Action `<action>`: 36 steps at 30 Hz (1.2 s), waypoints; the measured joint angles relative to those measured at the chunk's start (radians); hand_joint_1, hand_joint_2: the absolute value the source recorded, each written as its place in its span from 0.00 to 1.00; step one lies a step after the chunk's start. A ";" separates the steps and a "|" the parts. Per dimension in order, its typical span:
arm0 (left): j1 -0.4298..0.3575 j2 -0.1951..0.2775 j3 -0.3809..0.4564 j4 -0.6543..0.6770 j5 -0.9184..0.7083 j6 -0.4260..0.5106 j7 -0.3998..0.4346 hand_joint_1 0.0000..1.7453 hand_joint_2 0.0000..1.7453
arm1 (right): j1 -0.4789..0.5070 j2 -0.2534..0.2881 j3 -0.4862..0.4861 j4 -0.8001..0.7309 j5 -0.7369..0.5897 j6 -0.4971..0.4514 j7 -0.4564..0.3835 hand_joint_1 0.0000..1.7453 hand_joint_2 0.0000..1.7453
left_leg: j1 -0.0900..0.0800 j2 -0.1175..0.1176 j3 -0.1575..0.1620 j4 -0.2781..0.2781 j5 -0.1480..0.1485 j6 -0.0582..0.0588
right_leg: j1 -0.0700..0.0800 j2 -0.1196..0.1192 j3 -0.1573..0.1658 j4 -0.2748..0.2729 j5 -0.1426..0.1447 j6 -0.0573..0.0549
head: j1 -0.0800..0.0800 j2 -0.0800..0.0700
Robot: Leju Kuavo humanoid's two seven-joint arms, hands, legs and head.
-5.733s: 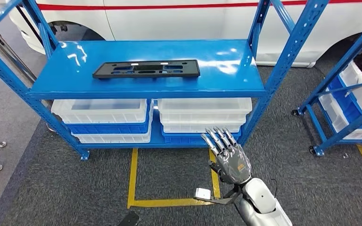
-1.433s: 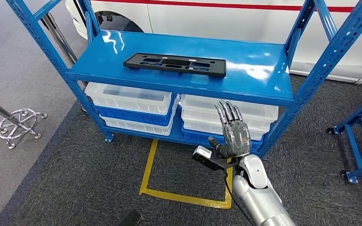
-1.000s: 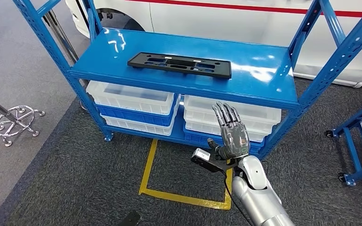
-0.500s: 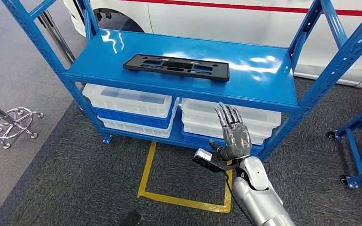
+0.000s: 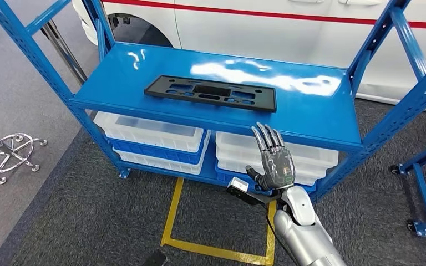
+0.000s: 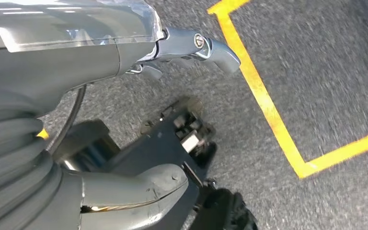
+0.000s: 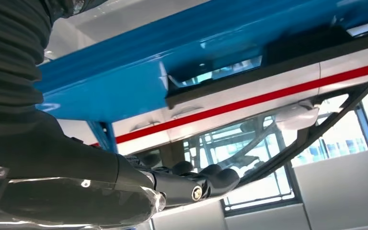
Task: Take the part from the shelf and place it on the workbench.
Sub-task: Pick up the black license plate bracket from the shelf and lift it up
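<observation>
The shelf now looms nearer than a moment ago; the right hand, fingers spread and empty, rises toward the black part; grasp comes next.

Right hand raised on a silver arm, palm turned away, fingers straight, spread, pointing upward, holding nothing. Left hand hanging low, fingers loosely extended, empty.
</observation>
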 joint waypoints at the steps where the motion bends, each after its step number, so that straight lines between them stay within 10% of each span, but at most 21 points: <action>1: 0.000 0.000 0.001 0.000 -0.001 0.001 0.000 0.00 1.00 | -0.001 0.000 0.000 0.000 0.000 0.000 0.000 0.00 1.00 | 0.003 0.000 0.017 -0.011 -0.004 0.005 | 0.000 0.000 -0.026 0.046 0.011 0.004 | 0.000 0.000; 4: 0.000 0.000 0.004 0.000 -0.003 0.001 0.000 0.00 1.00 | 0.002 0.000 0.000 0.000 -0.002 0.000 0.000 0.00 1.00 | 0.005 -0.002 0.059 -0.023 -0.031 0.011 | 0.000 0.000 -0.145 0.197 -0.043 0.011 | 0.000 0.000; 7: 0.003 0.000 0.004 0.000 -0.006 0.001 0.000 0.00 1.00 | 0.009 -0.002 0.000 0.001 -0.003 0.000 0.000 0.00 1.00 | 0.005 -0.005 0.108 -0.022 -0.071 0.007 | -0.001 -0.001 -0.210 0.191 -0.105 0.017 | 0.001 0.000; 11: 0.004 -0.001 0.005 0.000 -0.012 0.001 0.000 0.00 1.00 | 0.014 -0.007 -0.001 0.005 -0.004 -0.001 -0.002 0.00 1.00 | 0.002 -0.006 0.161 -0.007 -0.138 -0.012 | -0.003 -0.010 -0.197 -0.012 0.109 0.002 | 0.000 0.000; 14: 0.000 -0.001 0.006 -0.001 -0.012 0.002 0.000 0.00 1.00 | 0.014 -0.008 -0.001 0.003 -0.005 -0.002 -0.003 0.00 1.00 | 0.001 -0.004 0.172 0.023 -0.155 -0.028 | 0.001 -0.007 -0.185 -0.033 0.136 -0.023 | 0.000 0.000; 17: -0.005 -0.001 0.006 -0.002 -0.013 0.003 0.000 0.00 1.00 | 0.007 -0.008 -0.002 0.000 -0.006 -0.003 -0.003 0.00 1.00 | 0.006 -0.003 0.104 0.163 -0.136 -0.042 | -0.001 -0.003 -0.147 -0.038 0.112 -0.041 | -0.001 0.000; 20: -0.004 -0.001 0.008 -0.002 -0.015 0.005 0.000 0.00 1.00 | 0.007 -0.007 -0.002 0.000 -0.006 -0.003 -0.004 0.00 1.00 | 0.011 -0.003 -0.016 0.304 -0.228 -0.056 | -0.001 0.000 -0.109 -0.040 0.081 -0.045 | -0.001 0.000; 22: -0.002 0.000 0.009 -0.002 -0.019 0.008 0.001 0.00 1.00 | 0.007 -0.007 -0.002 0.000 -0.007 -0.003 -0.005 0.00 1.00 | 0.012 -0.002 -0.054 0.289 -0.263 -0.056 | 0.000 0.003 -0.082 -0.039 0.060 -0.044 | -0.002 0.000; 27: 0.001 0.000 0.013 -0.002 -0.021 0.011 0.005 0.00 1.00 | 0.006 -0.006 -0.002 0.001 -0.012 -0.002 -0.010 0.00 1.00 | 0.002 -0.003 -0.038 0.036 -0.004 -0.026 | 0.003 0.007 -0.039 -0.039 0.016 -0.027 | -0.001 0.000; 32: -0.004 -0.002 0.017 -0.002 -0.025 0.011 0.005 0.00 1.00 | 0.000 -0.006 -0.002 -0.004 -0.012 -0.003 -0.012 0.00 1.00 | 0.005 -0.004 -0.010 0.002 0.013 -0.005 | 0.004 0.006 -0.047 -0.001 -0.028 -0.001 | 0.000 0.000; 36: -0.008 -0.005 0.027 -0.002 -0.027 0.009 0.000 0.00 1.00 | 0.000 -0.006 -0.002 -0.004 -0.012 -0.002 -0.012 0.00 1.00 | 0.003 -0.005 0.007 0.003 -0.006 0.009 | 0.002 0.003 -0.184 0.218 -0.097 0.005 | 0.001 0.000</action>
